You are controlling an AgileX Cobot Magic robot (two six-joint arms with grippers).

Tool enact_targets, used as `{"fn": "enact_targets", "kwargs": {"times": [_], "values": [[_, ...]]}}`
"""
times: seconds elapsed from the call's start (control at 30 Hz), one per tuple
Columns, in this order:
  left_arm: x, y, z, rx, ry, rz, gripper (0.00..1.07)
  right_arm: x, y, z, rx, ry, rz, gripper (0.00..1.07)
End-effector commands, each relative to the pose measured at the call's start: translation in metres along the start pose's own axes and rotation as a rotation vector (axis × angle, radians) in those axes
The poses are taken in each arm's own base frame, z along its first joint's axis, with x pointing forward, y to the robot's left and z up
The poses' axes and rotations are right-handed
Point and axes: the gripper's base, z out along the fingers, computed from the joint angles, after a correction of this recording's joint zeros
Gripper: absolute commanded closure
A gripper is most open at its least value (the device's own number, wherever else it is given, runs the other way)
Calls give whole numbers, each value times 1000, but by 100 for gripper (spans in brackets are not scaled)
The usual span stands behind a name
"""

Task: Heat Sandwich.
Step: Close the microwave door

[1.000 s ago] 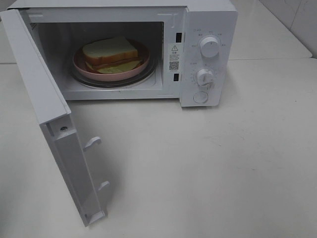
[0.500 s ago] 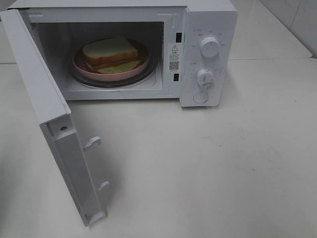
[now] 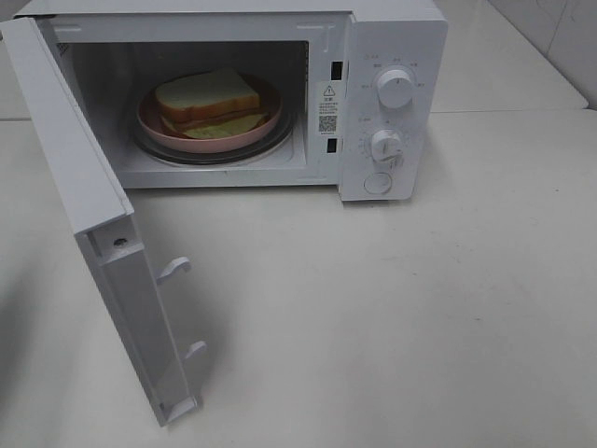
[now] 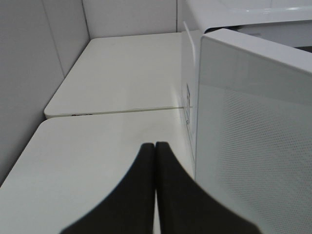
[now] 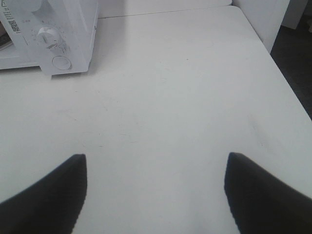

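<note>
Inside the microwave [image 3: 392,37], the sandwich [image 3: 207,95] sits on its pink plate [image 3: 149,121], so loading looks done. Shutting the open door [image 3: 75,159] and setting the 2 dials [image 3: 395,89] remain. The left gripper [image 4: 155,144] is pressed together beside the door, and the right gripper [image 5: 156,156] is spread over the desk [image 5: 185,97].

White tabletop [image 3: 420,327], second white table [image 4: 126,68] butted behind it, pale tiled wall [image 4: 29,63], dark floor [image 5: 298,58], soft even light

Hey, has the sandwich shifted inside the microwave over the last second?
No. The sandwich sits in the same spot on the pink plate, unchanged against the microwave cavity's front edge.
</note>
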Motion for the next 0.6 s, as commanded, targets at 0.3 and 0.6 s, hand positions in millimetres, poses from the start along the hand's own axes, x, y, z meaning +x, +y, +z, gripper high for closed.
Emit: {"fn": "enact_targets", "kwargs": {"times": [0.3, 0.6], "values": [[23, -11, 37, 136, -13, -23, 107, 1, 0, -3, -2, -41, 13, 32], [30, -48, 64, 339, 23, 45, 107, 1, 0, -3, -2, -41, 13, 32]]}}
